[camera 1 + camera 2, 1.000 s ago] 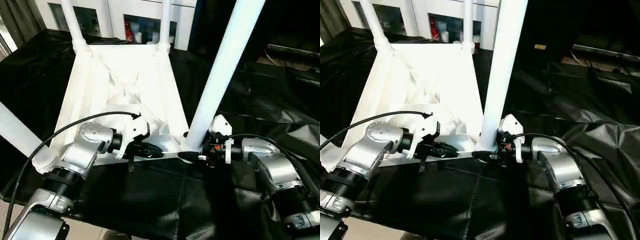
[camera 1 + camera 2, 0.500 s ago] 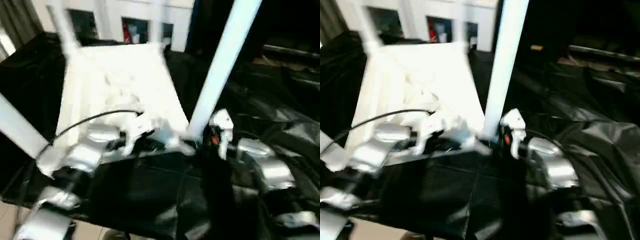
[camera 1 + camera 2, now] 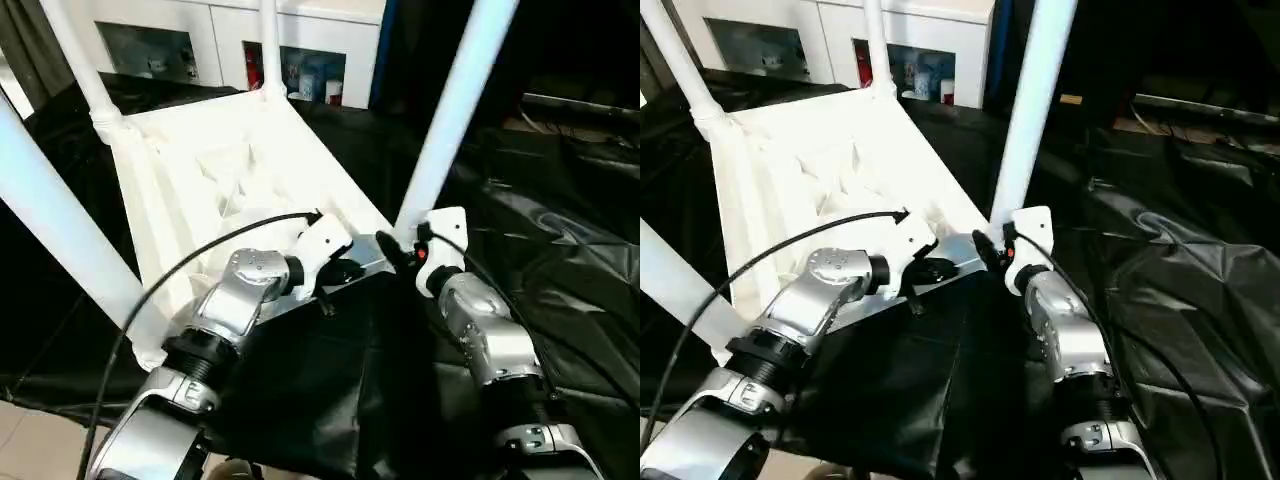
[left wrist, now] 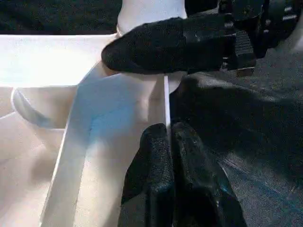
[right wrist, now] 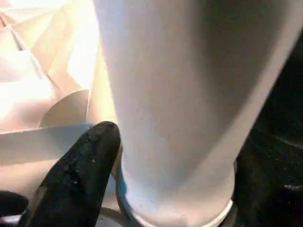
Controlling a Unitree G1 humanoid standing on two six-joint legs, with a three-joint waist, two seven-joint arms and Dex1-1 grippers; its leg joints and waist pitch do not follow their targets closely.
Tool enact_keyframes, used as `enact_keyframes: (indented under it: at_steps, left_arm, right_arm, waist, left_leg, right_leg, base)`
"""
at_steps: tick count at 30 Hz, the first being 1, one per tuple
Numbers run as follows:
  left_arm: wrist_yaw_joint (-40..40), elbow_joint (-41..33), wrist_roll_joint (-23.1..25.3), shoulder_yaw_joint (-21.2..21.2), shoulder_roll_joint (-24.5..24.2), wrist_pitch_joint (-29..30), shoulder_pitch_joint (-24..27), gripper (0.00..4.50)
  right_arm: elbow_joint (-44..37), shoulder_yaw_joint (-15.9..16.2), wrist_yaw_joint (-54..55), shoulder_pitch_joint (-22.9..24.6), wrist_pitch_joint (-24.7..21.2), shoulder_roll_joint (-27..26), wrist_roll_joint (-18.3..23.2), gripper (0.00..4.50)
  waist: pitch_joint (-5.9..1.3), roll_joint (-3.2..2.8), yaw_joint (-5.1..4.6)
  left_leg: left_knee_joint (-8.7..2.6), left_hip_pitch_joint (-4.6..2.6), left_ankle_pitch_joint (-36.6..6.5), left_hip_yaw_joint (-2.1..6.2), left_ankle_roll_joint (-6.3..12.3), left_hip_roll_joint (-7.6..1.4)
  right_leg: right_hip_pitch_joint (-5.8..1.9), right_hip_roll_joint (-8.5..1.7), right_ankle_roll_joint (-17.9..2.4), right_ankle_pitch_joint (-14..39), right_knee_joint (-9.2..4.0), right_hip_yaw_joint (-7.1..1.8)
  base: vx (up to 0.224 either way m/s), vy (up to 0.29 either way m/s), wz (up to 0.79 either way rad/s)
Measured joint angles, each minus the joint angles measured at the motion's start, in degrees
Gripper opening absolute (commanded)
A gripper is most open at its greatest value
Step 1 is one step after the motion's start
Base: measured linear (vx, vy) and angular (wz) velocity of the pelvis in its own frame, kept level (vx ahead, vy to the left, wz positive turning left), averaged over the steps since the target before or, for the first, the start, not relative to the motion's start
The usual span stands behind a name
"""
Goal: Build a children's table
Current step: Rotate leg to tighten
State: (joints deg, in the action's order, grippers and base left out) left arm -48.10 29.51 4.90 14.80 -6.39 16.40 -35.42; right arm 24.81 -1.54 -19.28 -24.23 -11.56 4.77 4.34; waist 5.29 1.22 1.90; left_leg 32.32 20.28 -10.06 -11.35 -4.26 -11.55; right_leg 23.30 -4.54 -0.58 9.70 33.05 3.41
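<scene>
Swung round since a second ago, the upturned tabletop [image 3: 250, 150]: near edge then level across the frame, now slanting from lower left up to centre right, with both forearms angled in after it. Left claw [image 4: 168, 135] clenched, fingertips pinched on the thin raised rim of that near edge, just short of the corner socket. Right claw [image 3: 398, 245] spread wide and closed around the foot of the near right leg [image 3: 455, 110], grasping it where it enters the socket; one black finger [image 5: 80, 161] lying against the tube's base, the other not clearly seen. Both claws close together at centre frame, a little apart, on either side of the same corner. Near right leg rising steeply to the upper right edge. Near left leg [image 3: 60, 220] crossing the left side as a broad slanting tube, seated at the lower-left corner. Two far legs [image 3: 75, 60] [image 3: 268, 40] standing up at upper left and upper centre. Ribbed underside facing up. Black cable [image 3: 170, 285] arching over the left forearm. Resting on the black-draped table [image 3: 560, 250], crumpled cloth spreading to the right. White glass-fronted cabinet [image 3: 330, 20] beyond, along the top of the frame.
</scene>
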Motion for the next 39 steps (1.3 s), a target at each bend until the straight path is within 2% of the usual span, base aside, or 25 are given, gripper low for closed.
enact_keyframes:
  at_steps: [5, 9, 13, 17, 19, 25, 35, 39]
  left_arm:
    - [-2.4, -1.4, -0.8, -0.1, -1.9, -0.1, 0.7, 0.0]
    - [-9.1, -2.6, -3.0, -0.3, -6.7, -1.9, 1.5, 0.0]
    - [-16.9, -3.5, -5.3, -0.5, -11.5, -4.1, 2.4, 0.0]
    - [-23.2, -4.9, -7.1, -0.4, -15.1, -4.1, 3.2, 0.0]
    - [-25.7, -5.6, -7.8, -0.3, -16.7, -3.5, 3.3, 0.0]
    - [-28.2, -6.1, -8.7, -0.2, -17.9, -2.8, 3.5, 0.0]
    - [-29.0, -6.2, -9.2, 0.0, -17.9, -2.7, 3.7, 0.0]
    - [-28.6, -6.2, -9.1, 0.1, -17.8, -3.2, 3.7, 0.0]
  right_arm:
    - [-0.2, 2.3, -6.9, 0.0, 0.7, 3.3, 0.2, 3.84]
    - [-2.5, 4.9, -21.0, 1.3, 0.7, 9.6, 2.6, 3.84]
    - [-5.0, 6.7, -33.3, 1.8, -1.0, 14.5, 5.4, 3.84]
    - [-6.8, 8.9, -41.0, 1.8, -1.9, 18.5, 7.2, 3.84]
    - [-7.2, 9.5, -44.1, 1.8, -1.9, 18.9, 7.7, 3.84]
    - [-7.2, 10.1, -46.7, 1.8, -2.1, 19.0, 8.6, 3.84]
    - [-7.2, 10.2, -46.9, 1.8, -2.6, 19.0, 8.9, 3.0]
    - [-7.8, 10.2, -46.8, 2.3, -2.9, 19.0, 9.0, 2.82]
  waist:
    - [0.08, 0.11, -0.13]
    - [0.18, 0.28, -0.09]
    - [0.24, 0.37, -0.01]
    - [0.25, 0.38, 0.03]
    - [0.36, 0.58, 0.08]
    - [0.47, 0.76, 0.26]
    - [0.48, 0.77, 0.37]
    - [0.48, 0.76, 0.58]
  left_leg:
    - [-0.28, -0.04, 0.0, 0.01, 0.0, -0.02]
    - [-0.58, -0.01, 0.0, 0.04, -0.01, -0.21]
    - [-0.58, 0.33, 0.0, 0.05, 0.05, -0.32]
    - [-0.4, 0.67, 0.2, 0.01, 0.29, -0.32]
    - [-0.37, 0.76, 0.1, -0.04, 0.35, -0.31]
    - [-0.3, 0.76, 0.1, -0.09, 0.4, -0.31]
    - [-0.21, 0.76, 0.1, -0.08, 0.39, -0.31]
    - [-0.21, 0.76, 0.1, -0.08, 0.39, -0.31]
  right_leg:
    - [0.04, 0.02, 0.0, 0.0, 0.04, 0.06]
    - [0.19, 0.16, 0.0, 0.0, 0.09, 0.27]
    - [0.57, 0.25, -0.2, -0.2, 0.23, 0.31]
    - [0.74, 0.23, -0.3, -0.2, 0.15, 0.28]
    - [0.77, 0.2, -0.4, -0.2, 0.09, 0.27]
    - [0.78, 0.17, -0.4, -0.1, 0.14, 0.26]
    - [0.76, 0.17, -0.4, -0.1, 0.18, 0.25]
    - [0.76, 0.17, -0.4, -0.1, 0.19, 0.25]
  base:
    - [0.0, 0.0, 0.0]
    - [0.0, 0.0, 0.0]
    - [0.0, 0.0, 0.0]
    - [0.0, 0.0, 0.0]
    - [0.0, 0.0, 0.0]
    - [0.0, 0.0, 0.0]
    - [0.0, 0.0, 0.0]
    - [0.0, 0.0, 0.0]
